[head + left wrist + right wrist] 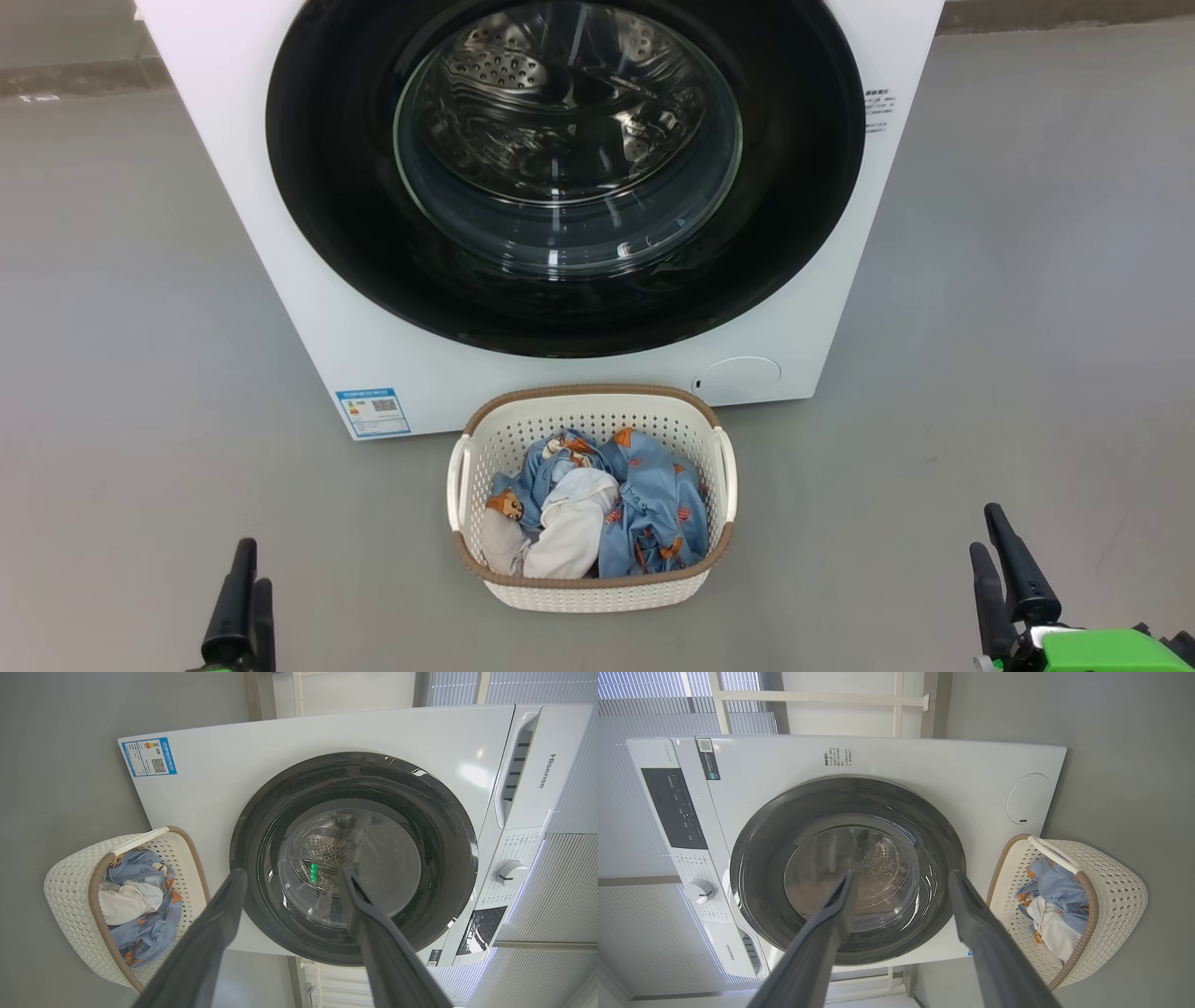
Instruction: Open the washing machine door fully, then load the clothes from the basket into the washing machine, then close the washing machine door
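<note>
The left gripper (253, 569) and right gripper (984, 530) are hovering wide open and empty, and any reach for the shut door (560, 317) is risking slipping off its glossy rim or nudging the basket (588, 390).

"Hisense" is reading clearly in grey letters on the pale drawer front (546, 765) of the washing machine (280, 765). A blue sticker (373, 412) at its lower front corner is carrying a QR code and coloured bars, but its print is coming out too small to read. A small grey text block (878, 110) high on the front and a dark QR sticker (708, 758) by the control panel (672, 807) are likewise giving no legible words.
</note>
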You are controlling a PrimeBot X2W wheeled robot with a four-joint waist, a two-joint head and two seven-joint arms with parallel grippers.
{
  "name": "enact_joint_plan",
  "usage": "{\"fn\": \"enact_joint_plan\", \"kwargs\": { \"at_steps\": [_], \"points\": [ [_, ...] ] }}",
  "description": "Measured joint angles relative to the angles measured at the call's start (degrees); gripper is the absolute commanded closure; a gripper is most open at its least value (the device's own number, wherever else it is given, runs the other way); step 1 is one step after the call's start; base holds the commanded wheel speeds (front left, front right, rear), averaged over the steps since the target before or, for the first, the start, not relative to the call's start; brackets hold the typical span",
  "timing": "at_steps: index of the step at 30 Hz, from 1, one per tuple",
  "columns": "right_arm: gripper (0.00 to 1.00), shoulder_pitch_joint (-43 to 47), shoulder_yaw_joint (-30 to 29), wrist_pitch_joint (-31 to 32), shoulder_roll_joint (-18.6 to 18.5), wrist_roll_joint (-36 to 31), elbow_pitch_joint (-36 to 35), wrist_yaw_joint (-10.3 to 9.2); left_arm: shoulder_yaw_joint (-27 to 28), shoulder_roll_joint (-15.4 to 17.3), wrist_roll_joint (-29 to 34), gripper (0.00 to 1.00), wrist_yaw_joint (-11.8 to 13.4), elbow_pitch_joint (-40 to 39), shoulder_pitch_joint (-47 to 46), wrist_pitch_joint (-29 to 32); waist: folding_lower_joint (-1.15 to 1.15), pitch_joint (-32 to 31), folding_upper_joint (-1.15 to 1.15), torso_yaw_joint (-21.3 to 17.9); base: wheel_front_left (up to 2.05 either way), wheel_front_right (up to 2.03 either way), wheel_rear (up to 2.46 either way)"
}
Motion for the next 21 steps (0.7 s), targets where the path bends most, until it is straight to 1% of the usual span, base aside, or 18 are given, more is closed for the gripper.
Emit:
{"fn": "enact_joint_plan", "kwargs": {
  "at_steps": [5,13,21],
  "points": [
    [0.0,0.0,0.8,-0.9,-0.4,-1.1,-0.2,0.0,-0.5,0.2,0.7,0.0,0.0,-0.2,0.0,-0.6,0.0,0.0,0.0,0.0,0.0,0.0,0.0],
    [0.0,-1.2,1.7,-2.6,-1.7,-2.9,-0.4,0.0,-0.6,0.6,4.6,0.0,0.0,-0.6,-0.8,-2.2,0.0,0.0,0.0,0.0,0.0,0.0,0.0],
    [0.0,-1.2,3.4,-4.2,-2.9,-7.0,-0.3,0.0,-0.6,0.5,10.9,0.0,0.0,-1.0,-0.9,-3.3,0.0,0.0,0.0,0.1,0.0,0.0,0.0]
  ]
}}
